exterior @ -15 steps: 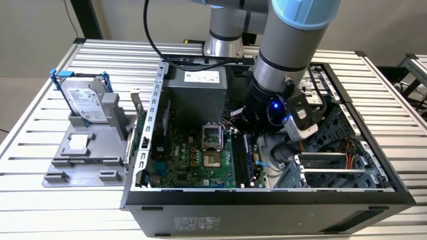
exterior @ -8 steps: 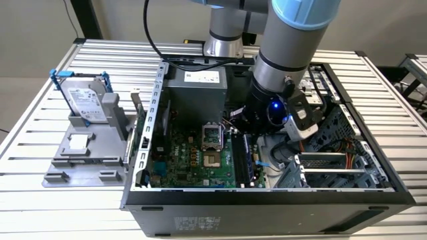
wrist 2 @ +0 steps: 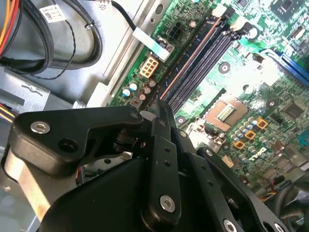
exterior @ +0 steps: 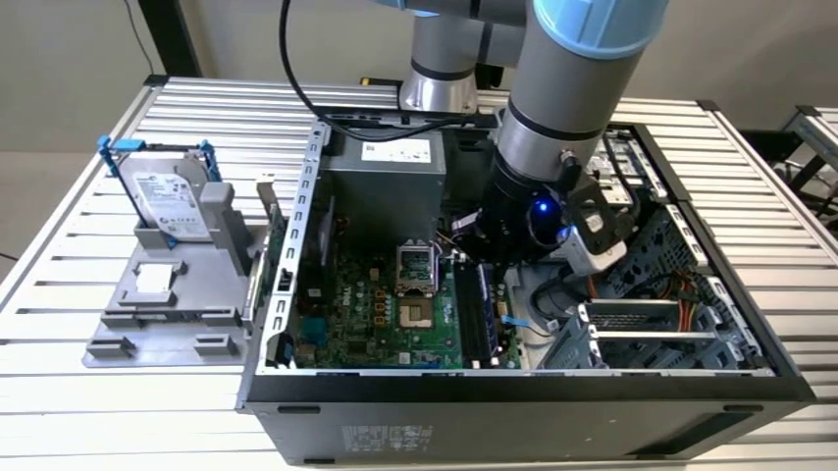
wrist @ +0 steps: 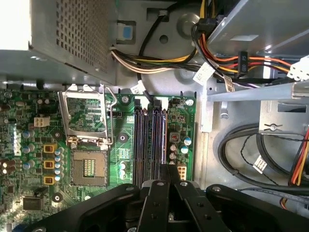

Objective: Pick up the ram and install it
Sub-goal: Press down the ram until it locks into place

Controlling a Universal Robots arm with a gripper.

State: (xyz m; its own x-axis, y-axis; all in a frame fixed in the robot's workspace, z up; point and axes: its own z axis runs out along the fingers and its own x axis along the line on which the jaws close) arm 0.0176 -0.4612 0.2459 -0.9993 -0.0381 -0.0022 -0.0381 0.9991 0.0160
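In the exterior view, the slatted metal surface (exterior: 131, 432) carries a grey holder (exterior: 171, 314) at the exterior view's left. A silver hard drive (exterior: 177, 201) with blue rails stands upright in it. Just beside the holder lies the open computer case (exterior: 524, 388). Inside the case, the green motherboard (exterior: 380, 314) fills the near left part, with the processor socket (exterior: 415, 265) near its middle and the grey power supply (exterior: 392, 167) behind it. Right of the socket run the long black memory slots (exterior: 469, 314). The ram (exterior: 481, 309) shows there as a dark narrow strip along the slot row.

The arm (exterior: 563, 108) reaches down into the case from above and ends right over the far part of that strip. Farther toward the exterior view's right are metal drive bays (exterior: 654, 324) and coloured cables.

Both wrist views show the black claw (wrist 2: 161, 108) (wrist: 169, 169) narrow, its fingers (wrist 2: 166, 145) drawn together. In the second wrist view the ram (wrist 2: 188, 60) is seen edge-on as a thin brownish line. It stands in the slot nearest the motherboard's edge, and the claw's tips meet right at its near end. Whether the tips pinch the ram or only press on its upper edge cannot be told.
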